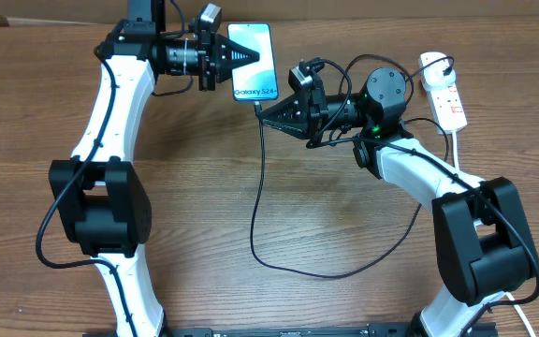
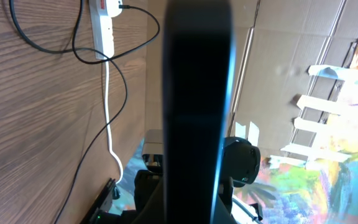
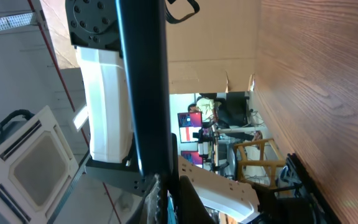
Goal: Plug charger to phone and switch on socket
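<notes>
Pinched tight by the left tool (image 1: 241, 58) along one long edge: phone (image 1: 258, 51), screen facing up, at the far side of the surface (image 1: 204, 187). Closed right tool (image 1: 262, 109) on the charger (image 1: 258, 187) tip, right at the phone's lettered end. Other end plugged into the socket (image 1: 445, 94), far right.

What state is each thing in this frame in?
White elongated power strip: lying flat, switch position unclear.
Slim smartphone with light blue screen: screen lit, gripped at one edge.
Thin black charger cable: plug in strip, tip at phone's end, seating unclear.
Left gripper: shut on smartphone.
Right gripper: shut on cable tip.
</notes>
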